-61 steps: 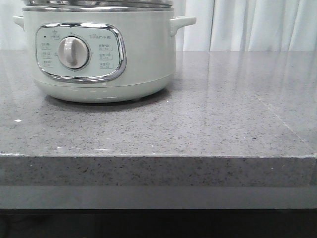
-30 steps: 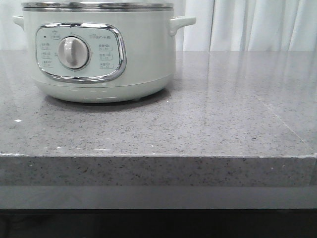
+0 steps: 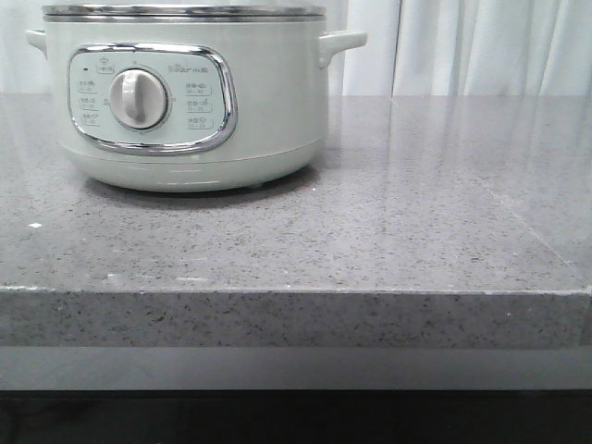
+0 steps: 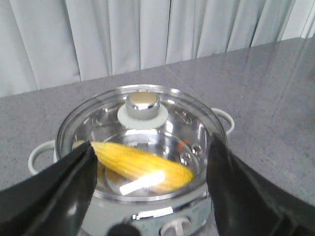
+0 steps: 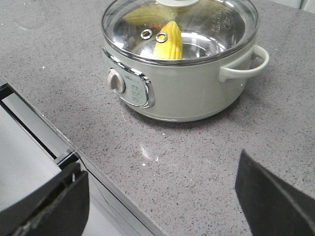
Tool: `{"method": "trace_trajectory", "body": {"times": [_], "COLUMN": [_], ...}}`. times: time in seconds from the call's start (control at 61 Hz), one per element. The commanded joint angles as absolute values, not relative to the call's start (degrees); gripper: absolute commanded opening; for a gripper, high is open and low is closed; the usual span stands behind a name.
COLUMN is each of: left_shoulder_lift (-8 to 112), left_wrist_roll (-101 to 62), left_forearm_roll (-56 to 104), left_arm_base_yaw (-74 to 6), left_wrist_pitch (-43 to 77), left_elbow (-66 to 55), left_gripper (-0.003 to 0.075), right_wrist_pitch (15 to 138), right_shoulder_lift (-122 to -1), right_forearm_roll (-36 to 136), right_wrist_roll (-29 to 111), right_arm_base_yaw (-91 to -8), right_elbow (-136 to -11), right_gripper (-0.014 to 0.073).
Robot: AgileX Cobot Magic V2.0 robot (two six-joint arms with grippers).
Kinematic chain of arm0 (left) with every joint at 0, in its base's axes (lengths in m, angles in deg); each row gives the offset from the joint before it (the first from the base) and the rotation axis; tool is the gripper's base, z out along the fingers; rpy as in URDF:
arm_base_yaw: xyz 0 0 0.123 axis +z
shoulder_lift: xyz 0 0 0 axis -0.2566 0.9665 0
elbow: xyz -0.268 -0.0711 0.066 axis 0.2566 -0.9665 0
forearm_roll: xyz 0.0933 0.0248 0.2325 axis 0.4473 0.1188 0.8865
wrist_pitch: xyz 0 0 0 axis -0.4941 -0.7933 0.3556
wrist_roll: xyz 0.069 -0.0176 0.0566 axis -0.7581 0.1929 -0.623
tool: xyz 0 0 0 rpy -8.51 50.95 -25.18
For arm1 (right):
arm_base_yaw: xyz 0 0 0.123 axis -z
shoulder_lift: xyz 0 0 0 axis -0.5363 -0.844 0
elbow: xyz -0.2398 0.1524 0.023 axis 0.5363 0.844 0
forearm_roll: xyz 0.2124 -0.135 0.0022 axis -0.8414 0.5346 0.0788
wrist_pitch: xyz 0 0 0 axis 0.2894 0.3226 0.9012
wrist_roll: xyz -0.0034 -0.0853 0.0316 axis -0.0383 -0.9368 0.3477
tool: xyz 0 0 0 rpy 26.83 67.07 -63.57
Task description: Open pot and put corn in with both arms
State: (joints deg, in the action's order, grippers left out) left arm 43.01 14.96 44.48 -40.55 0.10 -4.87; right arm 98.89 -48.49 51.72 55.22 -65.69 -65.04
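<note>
The pale greenish-white pot (image 3: 185,111) stands at the back left of the grey counter, its knob panel facing me. Its glass lid (image 4: 142,105) with a round silver knob sits shut on the steel rim. The yellow corn (image 4: 142,164) lies inside the pot under the lid; it also shows in the right wrist view (image 5: 169,42). My left gripper (image 4: 151,162) hangs above the pot's near side, empty, jaws partly open. My right gripper (image 5: 161,196) is open and empty over the counter's front edge, well short of the pot (image 5: 187,93). Neither gripper shows in the front view.
The grey speckled counter (image 3: 416,213) stretches to the right of the pot. Its front edge (image 5: 93,172) runs under my right gripper. White curtains (image 4: 123,39) hang behind the counter.
The lid, seen slightly above the rim a second ago, has come down and now rests flush on the pot. The pot has shifted very slightly to the right.
</note>
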Motion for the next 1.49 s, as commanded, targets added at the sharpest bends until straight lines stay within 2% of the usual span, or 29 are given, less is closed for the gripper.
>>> {"method": "trace_trajectory", "body": {"times": [0.0,0.213,0.312,0.361,0.558,0.607,0.656,0.837,1.214,1.477], "left_shoulder_lift": [37.1,27.6,25.8,25.6,25.6,25.6,25.6,25.6,24.4,9.7], "left_wrist_roll": [15.6,15.6,15.6,15.6,15.6,15.6,15.6,15.6,15.6,15.3], "left_forearm_roll": [43.5,42.4,42.4,42.4,42.4,42.4,42.4,42.4,42.4,43.0], "left_arm_base_yaw": [-40.5,-40.5,-40.5,-40.5,-40.5,-40.5,-40.5,-40.5,-40.4,-30.9], "left_wrist_pitch": [3.8,5.1,5.1,5.1,5.1,5.1,5.1,5.1,5.2,16.6], "left_elbow": [-9.8,-21.2,-23.2,-23.7,-23.7,-23.7,-23.7,-23.7,-24.6,-38.2], "left_gripper": [0.0473,0.0468,0.0391,0.034,0.0109,0.0068,0.0041,-0.002,-0.002,-0.002], "right_wrist_pitch": [94.7,94.6,94.7,94.8,95.7,95.8,96.0,96.0,96.0,96.0], "right_shoulder_lift": [-48.0,-48.0,-48.0,-48.0,-48.0,-48.0,-48.0,-48.0,-48.0,-48.0], "right_forearm_roll": [51.1,51.1,51.1,51.1,51.1,51.1,51.1,51.1,51.1,51.1], "right_wrist_roll": [54.7,54.7,54.7,54.7,54.7,54.7,54.7,54.7,54.7,54.7], "right_arm_base_yaw": [-65.8,-65.8,-65.8,-65.8,-65.8,-65.8,-65.8,-65.8,-65.8,-65.8], "right_elbow": [-66.5,-66.5,-66.5,-66.5,-66.5,-66.5,-66.5,-66.5,-66.5,-66.5], "right_gripper": [0.0617,0.0612,0.0546,0.0468,0.0057,-0.0027,-0.0073,-0.0065,-0.0065,-0.0065]}}
